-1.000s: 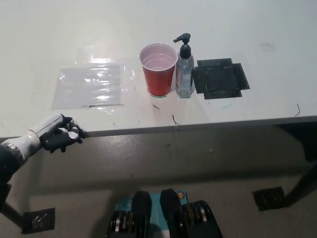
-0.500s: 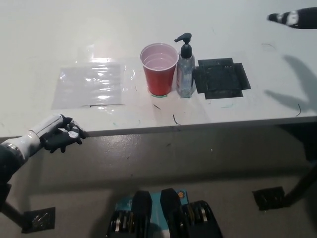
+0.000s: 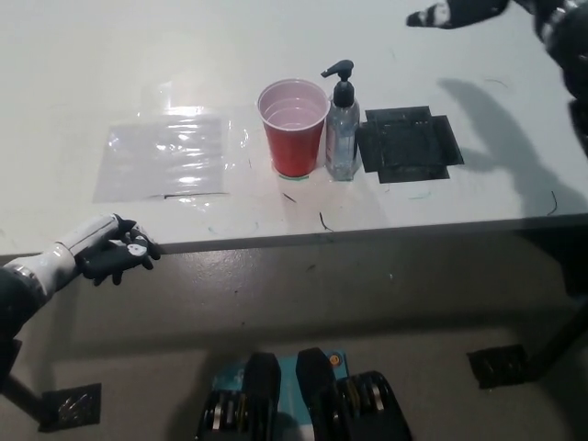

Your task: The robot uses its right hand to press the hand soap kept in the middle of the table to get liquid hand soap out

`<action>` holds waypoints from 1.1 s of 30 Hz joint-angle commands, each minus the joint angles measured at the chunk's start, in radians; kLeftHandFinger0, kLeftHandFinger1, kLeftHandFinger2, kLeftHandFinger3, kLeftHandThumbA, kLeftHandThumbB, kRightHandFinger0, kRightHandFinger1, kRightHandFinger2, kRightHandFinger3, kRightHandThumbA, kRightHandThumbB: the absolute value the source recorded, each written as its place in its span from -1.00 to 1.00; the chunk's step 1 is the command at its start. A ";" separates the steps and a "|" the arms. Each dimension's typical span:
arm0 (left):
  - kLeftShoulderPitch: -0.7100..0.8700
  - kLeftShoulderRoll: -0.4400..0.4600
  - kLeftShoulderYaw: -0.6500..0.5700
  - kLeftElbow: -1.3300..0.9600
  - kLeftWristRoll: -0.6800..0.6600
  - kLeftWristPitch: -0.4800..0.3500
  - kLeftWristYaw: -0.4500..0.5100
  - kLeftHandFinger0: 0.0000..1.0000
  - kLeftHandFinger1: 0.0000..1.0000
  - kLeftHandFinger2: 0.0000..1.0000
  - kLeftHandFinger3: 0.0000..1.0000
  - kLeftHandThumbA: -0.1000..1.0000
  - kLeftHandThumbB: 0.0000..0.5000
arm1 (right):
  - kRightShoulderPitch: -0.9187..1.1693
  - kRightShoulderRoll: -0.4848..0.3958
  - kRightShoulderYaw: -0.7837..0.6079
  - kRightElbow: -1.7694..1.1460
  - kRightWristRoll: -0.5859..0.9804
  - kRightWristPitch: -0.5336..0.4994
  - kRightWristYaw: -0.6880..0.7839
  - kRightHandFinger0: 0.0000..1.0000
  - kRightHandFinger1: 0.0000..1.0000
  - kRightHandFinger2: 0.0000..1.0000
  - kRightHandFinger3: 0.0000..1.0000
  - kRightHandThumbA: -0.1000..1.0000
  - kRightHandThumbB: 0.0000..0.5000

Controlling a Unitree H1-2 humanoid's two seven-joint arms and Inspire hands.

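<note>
At the near edge of the surface (image 3: 514,184), toward its left corner, the left robot hand (image 3: 108,250) rests with its fingers curled loosely, holding nothing. A clear plastic sheet (image 3: 165,156) lies flat further in. Near the middle stands a red cup (image 3: 294,129), and touching its right side is the hand soap (image 3: 343,119), upright, its black pump nozzle pointing left over the cup. A black mat (image 3: 407,145) lies just beside the bottle. Over the far right of the surface the right robot hand (image 3: 457,13) hangs in the air, well apart from the bottle; it is spread open. The approach appears to be under way; the next move calls for bringing that hand left and down onto the pump head, then pressing straight down.
</note>
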 commanded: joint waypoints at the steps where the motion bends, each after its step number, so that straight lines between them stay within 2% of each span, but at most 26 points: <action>1: -0.041 0.014 0.018 -0.006 -0.002 0.002 -0.018 -0.83 -0.67 -0.18 0.18 0.02 -0.86 | -0.126 0.037 0.026 0.070 -0.065 -0.099 0.020 1.00 1.00 1.00 1.00 1.00 0.72; 4: -0.041 0.016 0.013 -0.005 0.007 0.002 -0.018 -0.84 -0.69 -0.21 0.15 0.11 -0.84 | -0.149 0.081 0.040 0.135 -0.080 -0.123 0.007 1.00 1.00 1.00 1.00 1.00 0.73; 9: -0.044 0.005 0.017 -0.002 -0.006 0.005 -0.024 -0.87 -0.70 -0.22 0.14 0.16 -0.84 | -0.143 0.131 0.042 0.176 -0.092 -0.161 -0.007 1.00 1.00 1.00 1.00 1.00 0.54; 11: -0.046 0.013 0.007 -0.002 0.013 -0.006 -0.022 -0.85 -0.69 -0.23 0.19 0.27 -0.78 | -0.128 0.161 0.044 0.186 -0.097 -0.155 -0.013 1.00 1.00 1.00 1.00 1.00 0.68; 14: -0.056 0.020 0.009 -0.009 0.013 0.003 -0.031 -0.79 -0.64 -0.21 0.23 0.29 -0.83 | -0.112 0.192 0.047 0.224 -0.113 -0.169 -0.027 1.00 1.00 1.00 1.00 1.00 0.67; 17: -0.056 0.018 0.010 -0.012 0.014 0.009 -0.031 -0.79 -0.64 -0.18 0.24 0.35 -0.77 | -0.084 0.222 0.032 0.246 -0.106 -0.175 -0.032 1.00 1.00 1.00 1.00 1.00 0.81; 19: -0.056 0.019 0.007 -0.008 0.019 0.006 -0.029 -0.78 -0.63 -0.18 0.28 0.39 -0.74 | -0.071 0.228 0.032 0.243 -0.114 -0.173 -0.033 1.00 1.00 1.00 1.00 1.00 0.81; 22: -0.056 0.018 0.010 -0.004 0.014 0.003 -0.031 -0.79 -0.64 -0.20 0.28 0.44 -0.64 | -0.028 0.230 0.031 0.192 -0.122 -0.158 -0.027 1.00 1.00 1.00 1.00 1.00 0.52; 24: -0.062 0.027 0.017 0.001 0.012 0.000 -0.033 -0.79 -0.65 -0.20 0.27 0.48 -0.62 | -0.016 0.241 0.024 0.190 -0.117 -0.160 -0.032 1.00 1.00 1.00 1.00 1.00 0.54; 27: -0.064 0.030 0.009 -0.005 0.027 0.010 -0.031 -0.83 -0.66 -0.18 0.27 0.55 -0.63 | 0.024 0.235 0.027 0.165 -0.134 -0.151 -0.036 1.00 1.00 1.00 1.00 1.00 0.44; 29: -0.062 0.026 0.009 -0.004 0.030 0.000 -0.026 -0.86 -0.68 -0.18 0.26 0.58 -0.62 | 0.031 0.230 0.030 0.164 -0.144 -0.157 -0.035 1.00 1.00 1.00 1.00 1.00 0.43; 31: -0.055 0.021 0.019 -0.007 0.021 0.003 -0.024 -0.88 -0.72 -0.23 0.24 0.62 -0.50 | 0.043 0.225 0.033 0.166 -0.155 -0.156 -0.032 1.00 1.00 1.00 1.00 1.00 0.55; 33: -0.056 0.021 0.023 -0.008 0.014 0.001 -0.027 -0.86 -0.72 -0.26 0.21 0.65 -0.55 | 0.054 0.207 0.040 0.191 -0.168 -0.180 -0.033 1.00 1.00 1.00 1.00 1.00 0.62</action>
